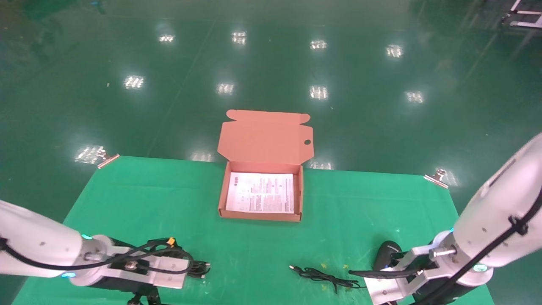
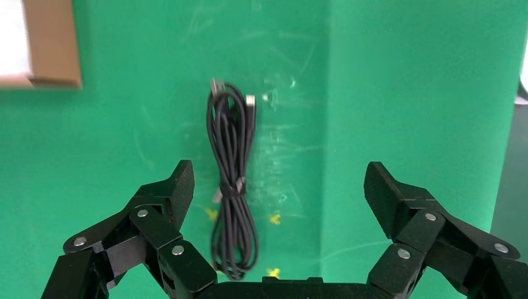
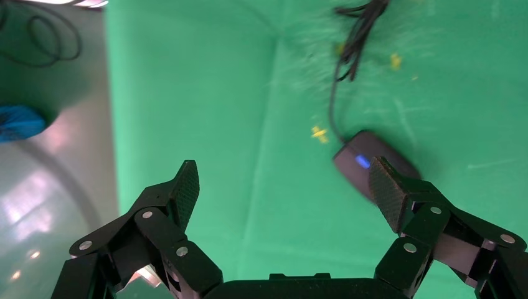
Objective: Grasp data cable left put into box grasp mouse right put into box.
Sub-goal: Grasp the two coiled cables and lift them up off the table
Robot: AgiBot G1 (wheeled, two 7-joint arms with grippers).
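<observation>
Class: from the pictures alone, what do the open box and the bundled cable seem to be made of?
The shallow orange-brown box: apparently cardboard, matte, judging by its folded flaps and punched hole. The thin black coiled data cable: probably rubbery plastic sheathing, slightly glossy, with small metal-looking plug ends.

The box sits centre; mouse at four o'clock, data cable probably at seven.
</observation>
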